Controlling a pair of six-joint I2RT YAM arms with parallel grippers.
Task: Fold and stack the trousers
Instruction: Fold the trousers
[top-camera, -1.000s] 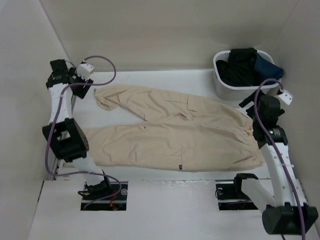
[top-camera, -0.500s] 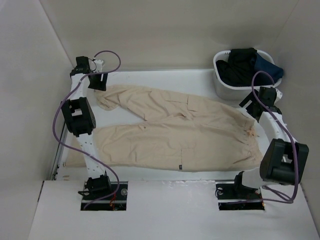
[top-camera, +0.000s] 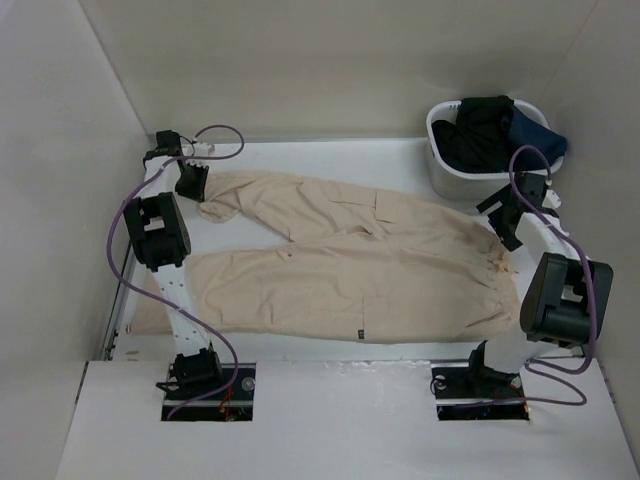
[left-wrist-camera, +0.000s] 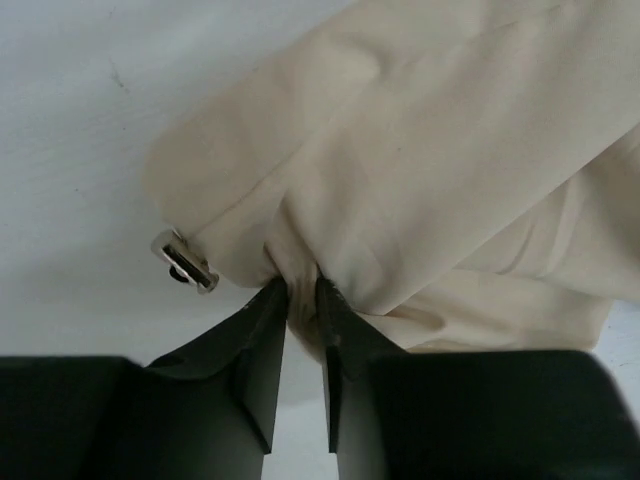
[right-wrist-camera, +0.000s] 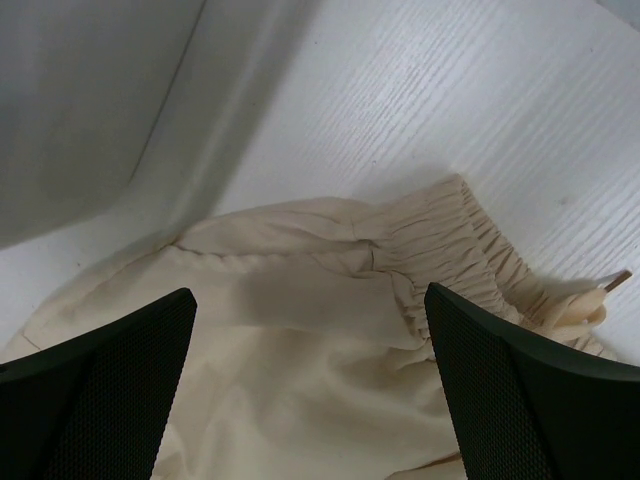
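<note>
Left gripper, mine: fingers pressed together on a fold of hem, far leg of the trousers; a metal cord stop just beside.
Right gripper, mine: fingers spread wide above the gathered waistband, holding nothing.
Trousers: flat across the table, legs left, waist right.
Basket: far right corner, dark clothes inside.

Beige trousers are spread across the table. The left gripper is placed at a cuff, the right gripper at the waistband.
</note>
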